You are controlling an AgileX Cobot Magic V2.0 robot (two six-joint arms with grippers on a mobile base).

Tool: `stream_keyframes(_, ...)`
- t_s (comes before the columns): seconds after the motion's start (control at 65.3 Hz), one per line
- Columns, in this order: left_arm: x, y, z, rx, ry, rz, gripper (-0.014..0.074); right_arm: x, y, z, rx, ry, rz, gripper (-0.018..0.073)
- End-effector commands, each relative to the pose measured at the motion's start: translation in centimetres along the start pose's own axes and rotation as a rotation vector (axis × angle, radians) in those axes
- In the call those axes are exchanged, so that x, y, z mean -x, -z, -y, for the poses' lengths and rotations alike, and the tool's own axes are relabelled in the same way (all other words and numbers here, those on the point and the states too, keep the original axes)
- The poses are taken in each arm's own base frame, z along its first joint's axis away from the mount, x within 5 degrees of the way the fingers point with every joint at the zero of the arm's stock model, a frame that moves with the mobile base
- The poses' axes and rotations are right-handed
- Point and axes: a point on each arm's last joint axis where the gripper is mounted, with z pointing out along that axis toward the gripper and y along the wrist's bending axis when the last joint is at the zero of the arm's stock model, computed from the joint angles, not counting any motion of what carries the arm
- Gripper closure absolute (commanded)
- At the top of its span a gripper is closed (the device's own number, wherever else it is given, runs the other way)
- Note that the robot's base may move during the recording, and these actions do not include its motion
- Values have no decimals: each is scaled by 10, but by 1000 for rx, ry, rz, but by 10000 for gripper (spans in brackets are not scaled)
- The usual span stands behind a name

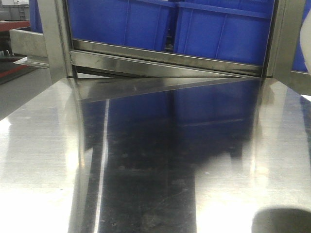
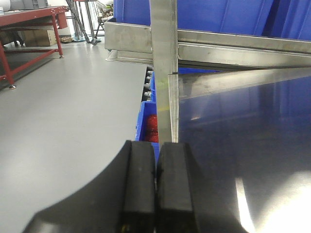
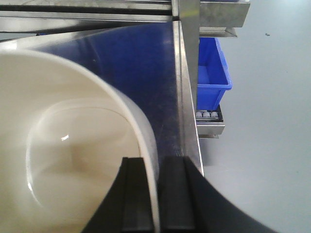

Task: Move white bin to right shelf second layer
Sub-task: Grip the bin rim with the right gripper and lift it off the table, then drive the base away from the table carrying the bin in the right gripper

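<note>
Steel deck (image 3: pixel 150 63) edge beside white bin (image 3: pixel 73 145) rim

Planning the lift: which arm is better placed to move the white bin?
Right. The right gripper pinches the white bin at its rim, a finger each side of the wall. The left gripper is shut, empty, beside the steel deck.

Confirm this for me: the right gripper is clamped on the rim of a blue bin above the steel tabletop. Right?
Wrong on colour: the bin is cream-white, not blue. The right wrist view shows the right gripper clamped on its rim above the steel tabletop.
</note>
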Motion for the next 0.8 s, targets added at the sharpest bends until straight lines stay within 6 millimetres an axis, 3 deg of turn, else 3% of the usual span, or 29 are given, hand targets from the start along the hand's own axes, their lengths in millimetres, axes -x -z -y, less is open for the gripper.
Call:
stream_keyframes(0.0, -4, -1, 0, -2, 11, 65, 512, 16, 6, -2, 11, 1, 116, 511)
stream_keyframes(0.781, -4, -1, 0, -1, 5, 63, 512, 16, 6, -2, 11, 1, 116, 511)
